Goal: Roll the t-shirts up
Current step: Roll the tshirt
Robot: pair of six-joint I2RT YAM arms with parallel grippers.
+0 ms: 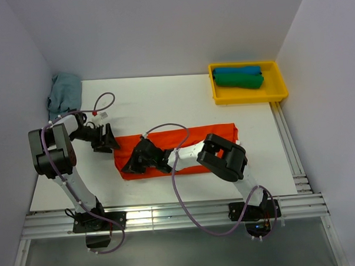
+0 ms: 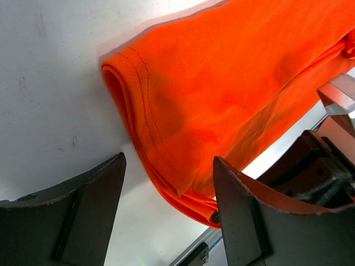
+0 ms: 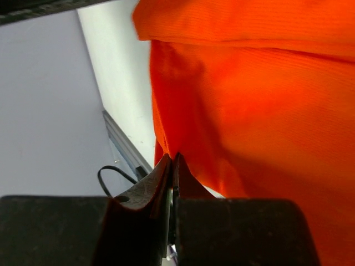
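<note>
The orange-red t-shirt (image 1: pixel 190 145) lies folded into a long strip across the middle of the table. My left gripper (image 1: pixel 111 139) hovers open at its left end; in the left wrist view the folded hem (image 2: pixel 166 111) sits just ahead of the left gripper (image 2: pixel 168 160), held by neither finger. My right gripper (image 1: pixel 129 167) rests on the shirt's near left corner, shut on a pinch of the orange fabric (image 3: pixel 249 111) at the right gripper's (image 3: pixel 175 157) tips. A blue t-shirt (image 1: pixel 237 70) and a green t-shirt (image 1: pixel 239 81) lie rolled in the yellow tray (image 1: pixel 280 86).
A pale grey-blue cloth (image 1: pixel 65 94) is bunched at the table's far left corner. Aluminium rails (image 1: pixel 169 216) run along the near edge and the right side. Purple cables (image 1: pixel 104 102) loop from both arms.
</note>
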